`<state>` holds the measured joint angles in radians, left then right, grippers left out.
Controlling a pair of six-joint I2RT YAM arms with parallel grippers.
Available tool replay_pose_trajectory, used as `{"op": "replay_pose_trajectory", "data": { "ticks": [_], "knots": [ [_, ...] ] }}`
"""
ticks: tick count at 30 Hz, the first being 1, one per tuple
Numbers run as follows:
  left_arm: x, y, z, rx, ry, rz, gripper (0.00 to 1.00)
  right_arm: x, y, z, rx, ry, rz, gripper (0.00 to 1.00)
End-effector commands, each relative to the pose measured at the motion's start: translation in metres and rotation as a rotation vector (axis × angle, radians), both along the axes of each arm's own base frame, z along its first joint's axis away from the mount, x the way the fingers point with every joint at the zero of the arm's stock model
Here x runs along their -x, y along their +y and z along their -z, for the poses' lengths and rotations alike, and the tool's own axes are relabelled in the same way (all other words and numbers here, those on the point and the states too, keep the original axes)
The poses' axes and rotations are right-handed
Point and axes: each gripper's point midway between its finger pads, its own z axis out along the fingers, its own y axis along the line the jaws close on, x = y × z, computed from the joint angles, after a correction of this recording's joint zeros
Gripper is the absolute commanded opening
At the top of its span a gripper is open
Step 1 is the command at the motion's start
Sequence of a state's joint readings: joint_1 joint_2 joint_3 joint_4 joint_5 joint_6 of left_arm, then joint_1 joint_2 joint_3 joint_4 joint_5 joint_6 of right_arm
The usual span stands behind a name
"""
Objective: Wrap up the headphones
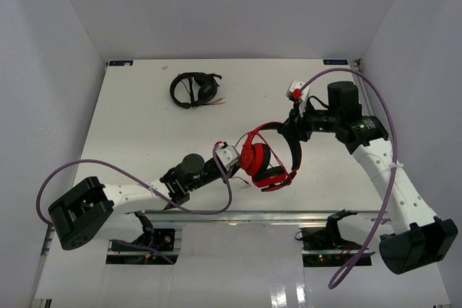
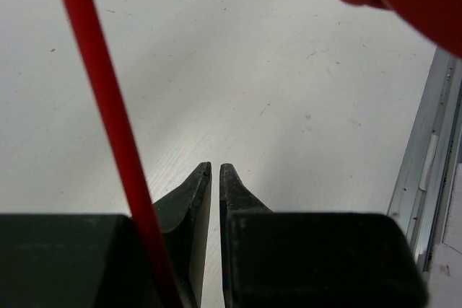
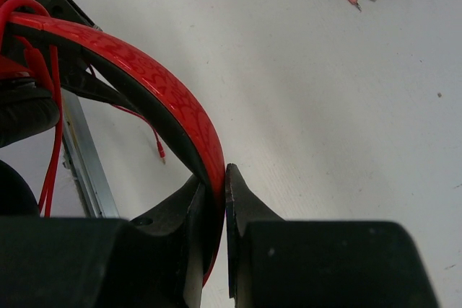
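- While the headphones point(image 1: 267, 162) sit just below centre of the overhead frame, between the two arms, we're in the wrapping itself: the band is held and the cable point(image 2: 108, 106) is only partly gathered.
- Over in the right wrist view, a few red strands bunch at the left edge near one ear cup, and a loose end with its plug point(image 3: 160, 154) hangs toward the table point(image 1: 130, 128).
- The right gripper point(image 3: 219, 174) is clamped on the red headband point(image 3: 144, 70), fingers pressed to either side, anchoring the whole set.
- In the overhead view, the left gripper point(image 2: 214, 169) sits at the cups' left side.
- Its claw is narrow, just a slit showing bare table, with nothing visible between the tips.
- The cable runs down the left of that frame, crossing outside the left finger rather than inside the gap, so I judge it draped, not pinched.
- Next move, as I read it: the left claw goes on closing.
- From there it should lead the slack round the band or cups, while the right hand holds firm.
- The risk is a thin, glossy cable sliding off the finger before it is caught.
- Farther out, the black set point(image 1: 193, 89) lies in the upper left of the overhead frame, well apart and no part of this.
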<state>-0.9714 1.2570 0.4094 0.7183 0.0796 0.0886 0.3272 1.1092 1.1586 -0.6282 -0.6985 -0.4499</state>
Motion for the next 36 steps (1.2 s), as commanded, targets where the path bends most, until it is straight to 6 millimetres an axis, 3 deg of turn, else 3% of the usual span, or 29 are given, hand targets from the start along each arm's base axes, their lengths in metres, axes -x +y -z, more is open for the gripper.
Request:
{"op": "replay_pose_trajectory", "data": {
  "ticks": [1,14,24,31,36],
  "knots": [
    [0.008,-0.003,-0.001,0.064,0.03,0.027,0.21,-0.006,0.006,-0.036,-0.103,-0.003,0.021,0.08],
    [0.014,0.004,0.015,0.104,0.065,0.018,0.19,-0.014,-0.001,-0.047,-0.214,0.101,0.022,0.08],
    [0.018,-0.007,0.03,0.104,0.112,0.065,0.11,-0.025,-0.003,-0.056,-0.285,0.175,0.052,0.08],
    [0.021,-0.02,0.037,0.103,0.154,0.107,0.0,-0.05,-0.011,-0.05,-0.31,0.224,0.241,0.08],
    [0.023,-0.025,0.045,0.093,0.185,0.111,0.0,-0.078,-0.024,-0.04,-0.319,0.256,0.445,0.08]
  ]
}}
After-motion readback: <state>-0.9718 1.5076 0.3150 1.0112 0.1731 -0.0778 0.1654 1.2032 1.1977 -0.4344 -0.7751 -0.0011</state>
